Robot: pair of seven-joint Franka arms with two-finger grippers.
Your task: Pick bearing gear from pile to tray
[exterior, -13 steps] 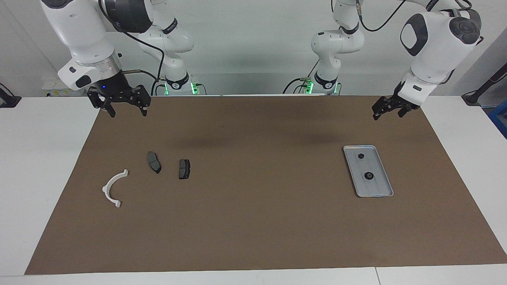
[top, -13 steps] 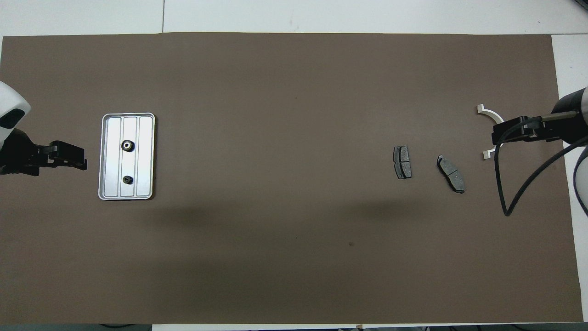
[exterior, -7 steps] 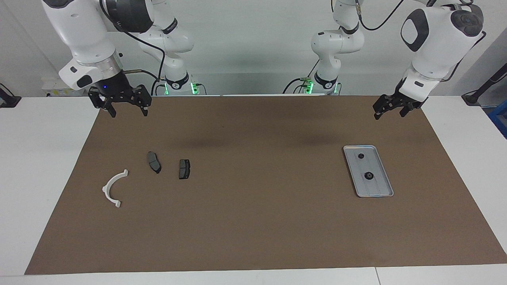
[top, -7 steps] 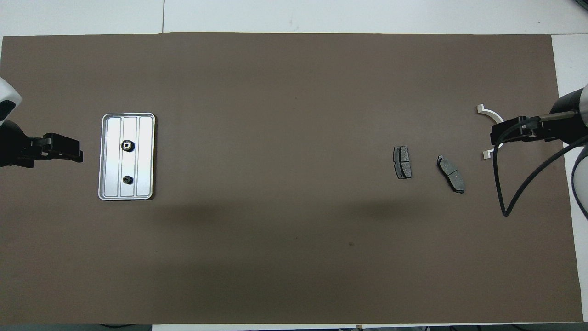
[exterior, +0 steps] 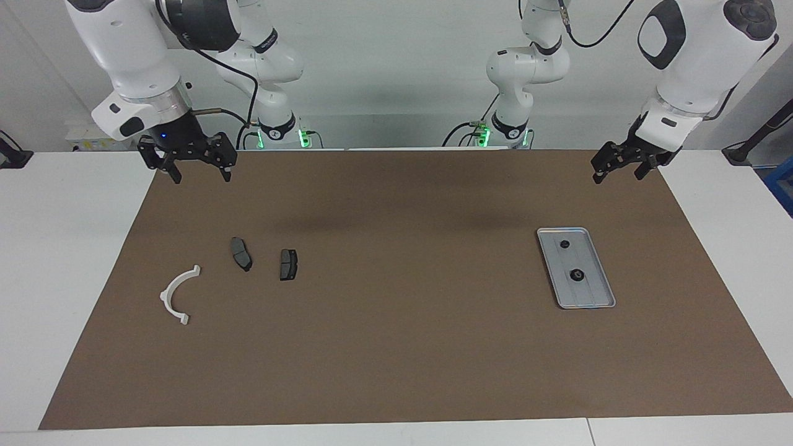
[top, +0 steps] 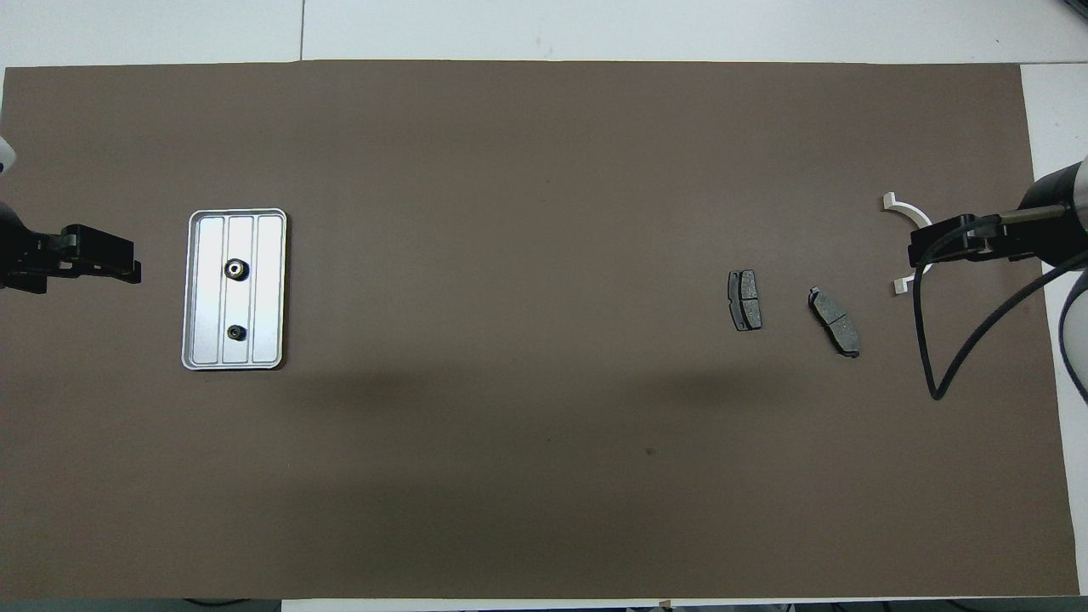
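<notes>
The silver tray (exterior: 591, 291) lies toward the left arm's end of the mat; it also shows in the overhead view (top: 268, 289). Two small black round pieces lie in it: one (exterior: 577, 275) (top: 235, 269) farther from the robots, one (exterior: 564, 244) (top: 237, 332) nearer. The pile holds a white half-ring bracket (exterior: 176, 294) (top: 903, 206) and two dark brake pads (exterior: 241, 253) (exterior: 288, 264). My left gripper (exterior: 617, 176) (top: 132, 270) is open and empty, raised beside the tray. My right gripper (exterior: 199, 173) (top: 922, 246) is open and empty, raised over the mat's edge near the pile.
A brown mat (exterior: 396, 347) covers most of the white table (exterior: 62, 248). The brake pads also show in the overhead view (top: 745, 299) (top: 835, 320). A black cable (top: 935, 340) hangs from the right arm over the mat.
My left gripper has drawn away from the tray toward the left arm's end of the table. The right arm and all the parts have not moved.
</notes>
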